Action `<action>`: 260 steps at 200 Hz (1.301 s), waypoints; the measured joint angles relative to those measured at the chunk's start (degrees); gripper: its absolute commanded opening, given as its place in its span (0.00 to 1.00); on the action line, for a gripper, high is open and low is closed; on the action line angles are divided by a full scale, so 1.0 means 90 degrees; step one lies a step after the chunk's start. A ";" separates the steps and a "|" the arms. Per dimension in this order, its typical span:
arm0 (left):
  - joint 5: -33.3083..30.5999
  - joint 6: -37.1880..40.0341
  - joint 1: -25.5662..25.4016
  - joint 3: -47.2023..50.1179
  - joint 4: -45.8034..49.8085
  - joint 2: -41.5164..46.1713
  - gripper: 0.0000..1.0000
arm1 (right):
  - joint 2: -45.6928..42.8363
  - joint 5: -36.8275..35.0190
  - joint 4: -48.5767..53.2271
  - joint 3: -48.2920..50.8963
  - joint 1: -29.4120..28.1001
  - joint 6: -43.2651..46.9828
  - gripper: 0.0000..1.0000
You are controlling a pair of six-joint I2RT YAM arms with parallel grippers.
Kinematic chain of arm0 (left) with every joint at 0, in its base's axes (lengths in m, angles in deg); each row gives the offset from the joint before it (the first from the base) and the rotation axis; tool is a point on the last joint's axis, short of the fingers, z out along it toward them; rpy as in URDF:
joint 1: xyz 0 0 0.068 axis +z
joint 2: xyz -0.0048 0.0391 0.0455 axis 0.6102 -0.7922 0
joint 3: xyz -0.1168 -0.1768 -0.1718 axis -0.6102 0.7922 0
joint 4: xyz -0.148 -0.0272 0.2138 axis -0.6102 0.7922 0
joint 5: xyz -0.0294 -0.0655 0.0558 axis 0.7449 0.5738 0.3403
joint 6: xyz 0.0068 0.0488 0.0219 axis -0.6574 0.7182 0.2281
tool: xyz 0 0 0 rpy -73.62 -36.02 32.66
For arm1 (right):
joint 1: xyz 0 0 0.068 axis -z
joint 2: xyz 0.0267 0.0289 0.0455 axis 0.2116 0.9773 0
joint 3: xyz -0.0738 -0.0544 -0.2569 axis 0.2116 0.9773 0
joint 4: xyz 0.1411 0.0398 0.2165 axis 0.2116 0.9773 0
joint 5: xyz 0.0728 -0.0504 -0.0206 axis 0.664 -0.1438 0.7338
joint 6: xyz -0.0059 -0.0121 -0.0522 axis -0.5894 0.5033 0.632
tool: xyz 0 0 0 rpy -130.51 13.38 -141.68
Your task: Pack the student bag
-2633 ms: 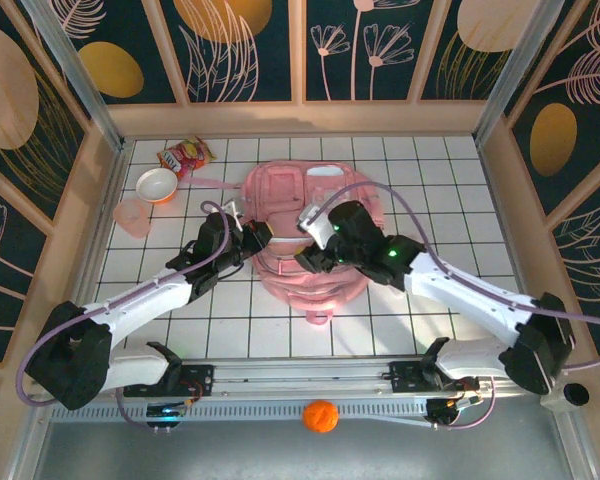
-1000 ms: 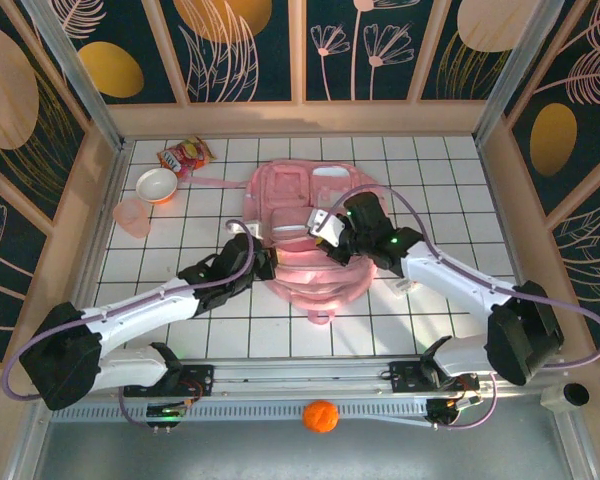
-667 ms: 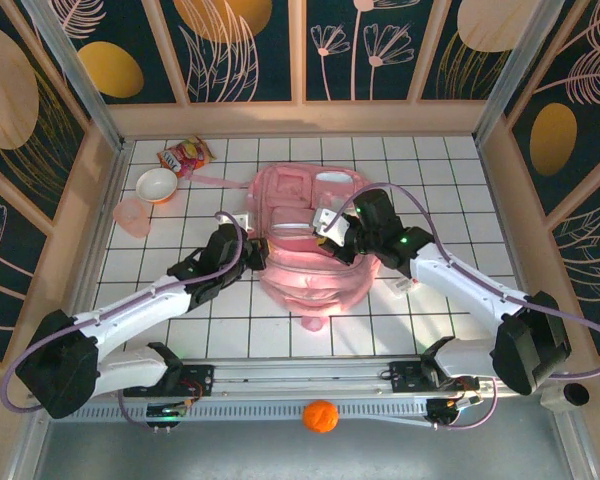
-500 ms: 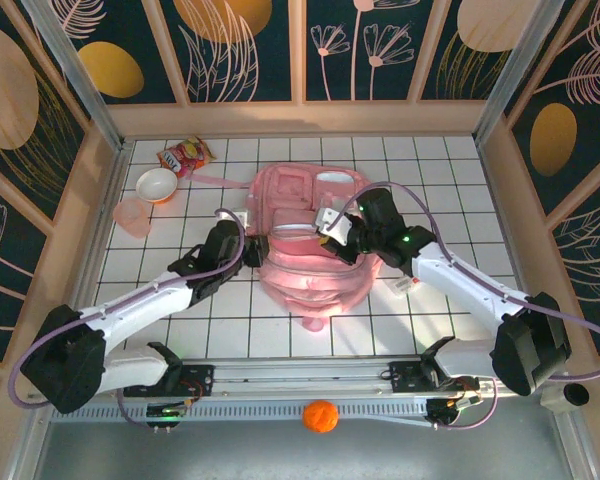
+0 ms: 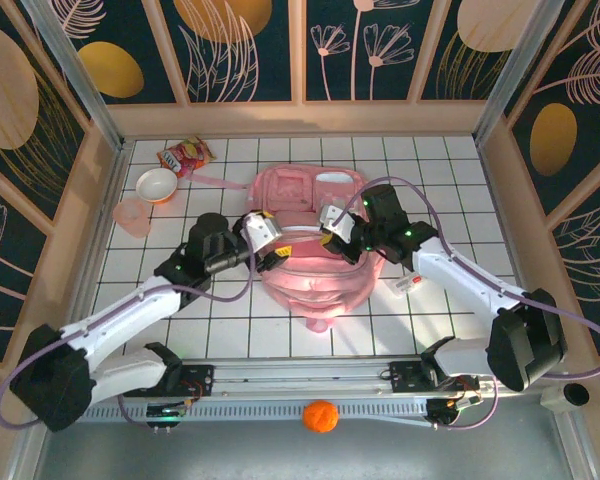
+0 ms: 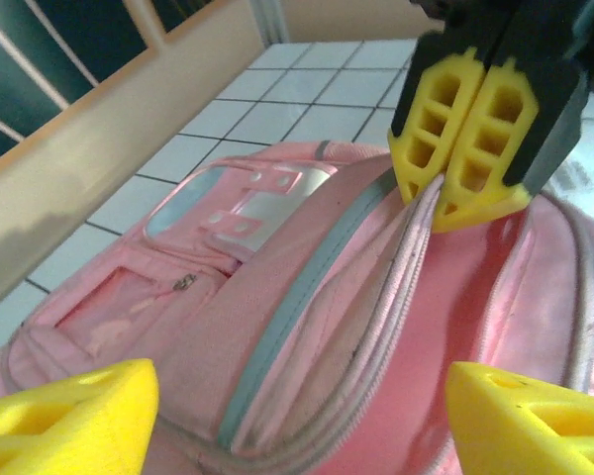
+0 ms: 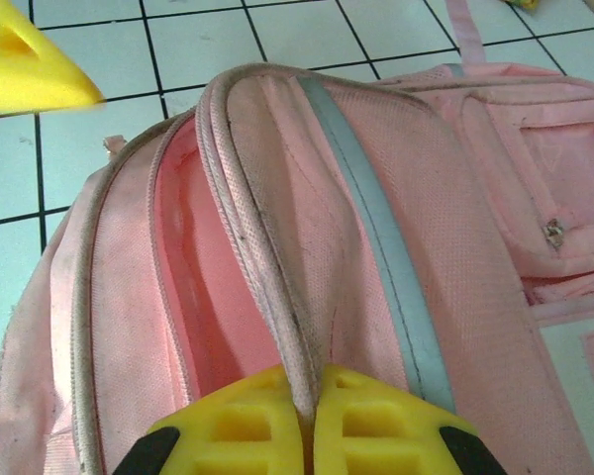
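Over the table (image 5: 430, 160), left hand (image 5: 272, 243) has released the student bag (image 5: 315, 285) (right hand (image 7: 312, 406) still grasps it).

This is a robot test cell, the staged kind kept in a lab rather than a lived-in room. The tabletop (image 5: 450, 170) is a white board ruled in a black grid. A pale wooden frame (image 5: 300, 118) boxes it in, with wall panels (image 5: 230, 50) printed in dark blue with leaf outlines and gold ovals. Two white robot arms, the left arm (image 5: 130, 310) and the right arm (image 5: 460, 280), are bolted to an aluminium rail (image 5: 300, 372) at the near edge. The few objects look like loose props on the grid: a student bag (image 5: 305, 290), a bowl (image 5: 157, 184), a snack packet (image 5: 185, 155) and a pink cup (image 5: 132, 216). An orange ball (image 5: 320, 415) lies below the rail.
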 measured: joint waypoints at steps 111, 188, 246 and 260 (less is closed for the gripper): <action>0.0000 0.0699 -0.0257 -0.0857 -0.0255 -0.1571 0.11 | -0.0675 0.0321 -0.0857 0.0491 0.0753 -0.2135 0.43; -0.0826 -0.1481 -0.0260 0.0124 -0.0729 -0.0775 0.04 | -0.2317 -0.2246 0.0527 0.0891 0.2239 -0.6866 0.55; -0.1047 -0.2178 -0.0260 0.0461 -0.0906 -0.0505 0.05 | -0.1525 -0.3371 0.2431 0.1192 0.3121 -0.8310 0.59; -0.1056 -0.2203 -0.0260 0.0461 -0.0906 -0.0508 0.05 | -0.1197 -0.3390 0.2552 0.1294 0.3155 -0.8524 0.62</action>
